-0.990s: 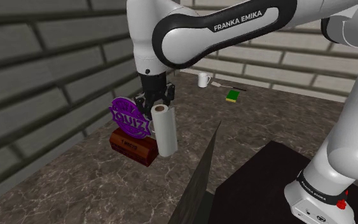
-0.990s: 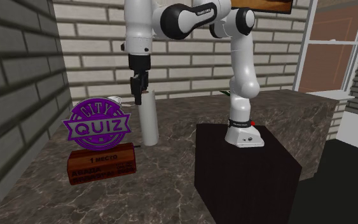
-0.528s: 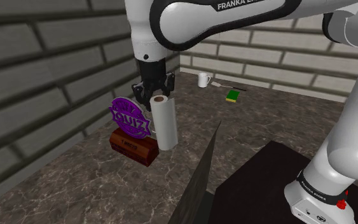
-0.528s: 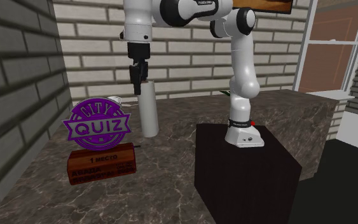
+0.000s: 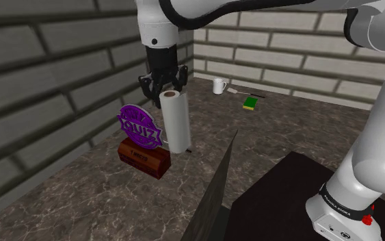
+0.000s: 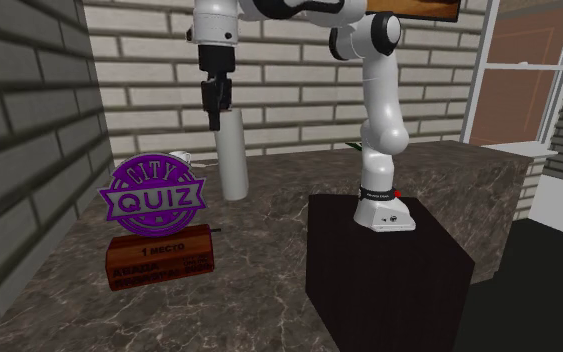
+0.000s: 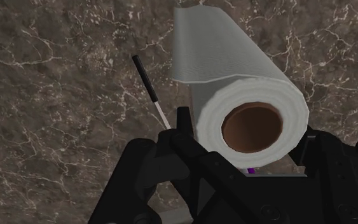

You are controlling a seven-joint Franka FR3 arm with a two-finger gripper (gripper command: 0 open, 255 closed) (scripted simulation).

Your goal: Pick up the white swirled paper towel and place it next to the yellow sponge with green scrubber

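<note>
A white paper towel roll (image 5: 176,122) hangs upright, a little above the dark marble counter (image 5: 102,198), beside the purple quiz sign. My black gripper (image 5: 162,87) is shut on the roll's top end. In the second exterior view the roll (image 6: 232,155) hangs under the gripper (image 6: 214,105). From the wrist, the gripper (image 7: 247,137) clasps the roll (image 7: 234,76), whose brown core faces the camera. The yellow sponge with green scrubber (image 5: 251,103) lies flat far back on the counter, well away from the roll, near the brick wall.
A purple "City Quiz" sign (image 5: 140,127) on a brown block (image 5: 143,159) stands right beside the roll. A white mug (image 5: 219,85) sits in the back corner near the sponge. A thin black-and-white stick (image 7: 151,89) lies on the counter below the roll. The dark stand (image 5: 300,205) fills the lower right.
The gripper has risen with the roll in it. The roll's lower end has come up off the counter and it hangs higher beside the sign.
</note>
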